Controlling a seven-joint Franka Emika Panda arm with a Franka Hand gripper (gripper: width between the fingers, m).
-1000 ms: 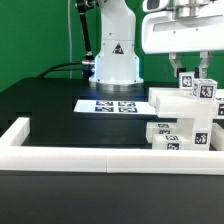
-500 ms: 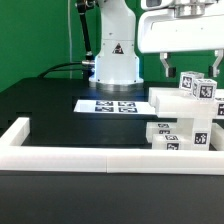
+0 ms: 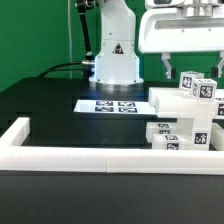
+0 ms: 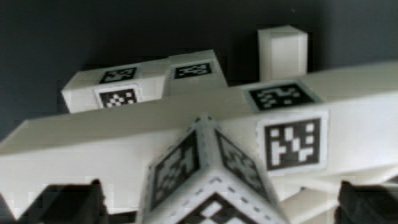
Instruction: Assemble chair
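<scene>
The chair (image 3: 184, 118) is a chunky white stack of tagged panels and bars at the exterior view's right, just behind the front rail. My gripper (image 3: 192, 66) hangs directly over its top tagged bar (image 3: 198, 88), open, with one finger (image 3: 165, 66) well clear of the bar. In the wrist view the gripper (image 4: 217, 208) straddles that bar's tagged corner (image 4: 222, 170). Dark fingers (image 4: 71, 205) stand wide on both sides with gaps to it. Beyond lie the chair's flat panel (image 4: 98, 135), a tagged block (image 4: 143, 85) and a square bar (image 4: 281, 50).
The marker board (image 3: 112, 104) lies flat on the black table in front of the robot's white base (image 3: 115, 55). A long low white border rail (image 3: 90, 158) runs along the front and turns back at the exterior view's left (image 3: 15, 133).
The jaws were shut on the chair's top bar a second ago. They have since spread wide and let it go. The bar stays in place on the stack.
</scene>
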